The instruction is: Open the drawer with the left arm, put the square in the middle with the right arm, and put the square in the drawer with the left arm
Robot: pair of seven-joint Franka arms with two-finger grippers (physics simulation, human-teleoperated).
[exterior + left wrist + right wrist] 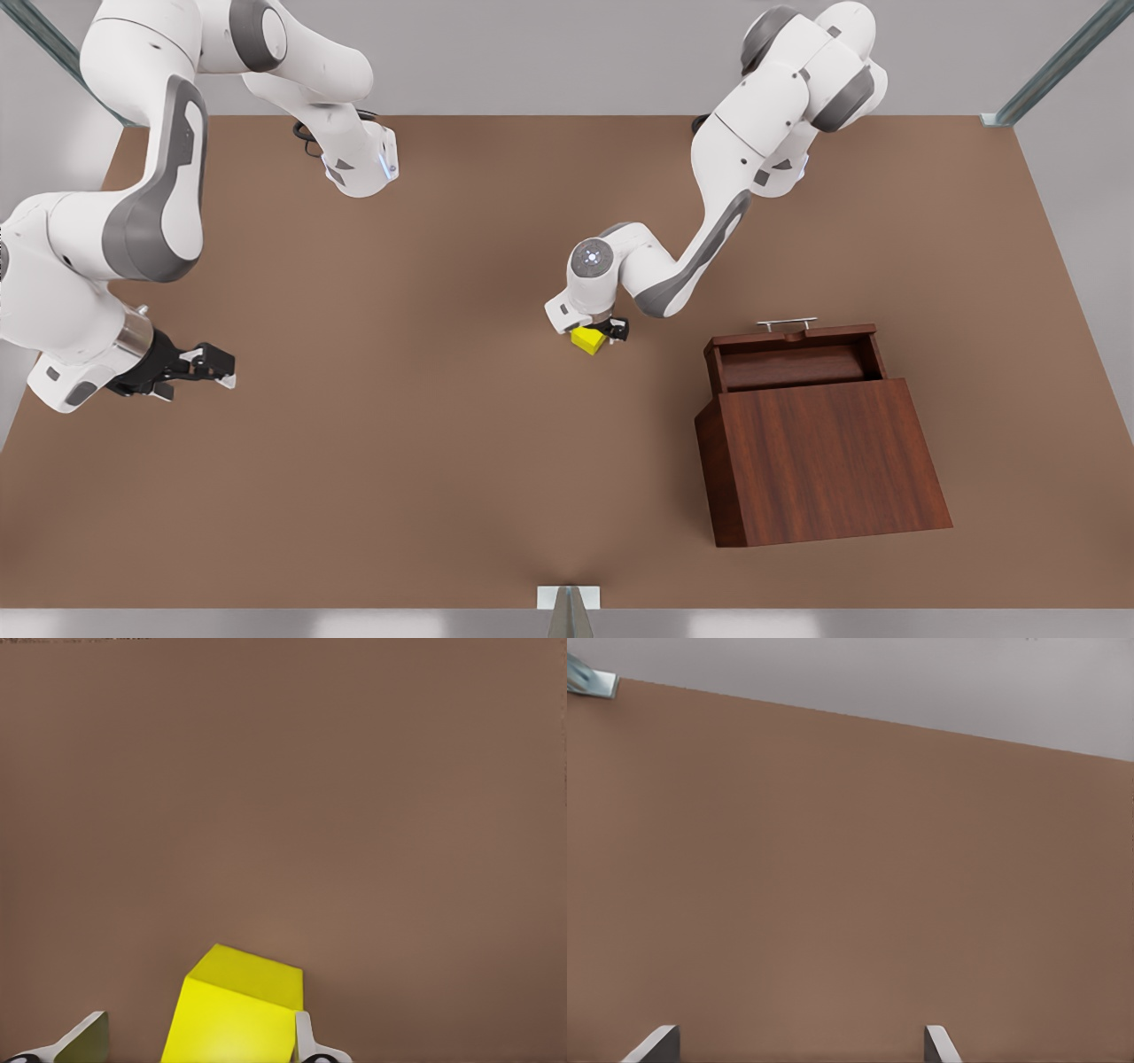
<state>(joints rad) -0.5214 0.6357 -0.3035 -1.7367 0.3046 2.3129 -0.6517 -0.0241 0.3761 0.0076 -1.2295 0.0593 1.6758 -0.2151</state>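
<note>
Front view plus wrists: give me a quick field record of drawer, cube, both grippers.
drawer: pulled open, tray looks empty, handle facing away from the camera
square: yellow cube on the table mid-area, tilted in the left wrist view
left gripper: at the cube, fingers either side of it, one touching, the other apart
right gripper: open, waiting near the front view's left edge, above bare table

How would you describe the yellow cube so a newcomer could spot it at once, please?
Start at the wooden box on the front view's right, then look left to mid-table. There the left pincer straddles the square, the only bright yellow thing on the brown tabletop.
</note>
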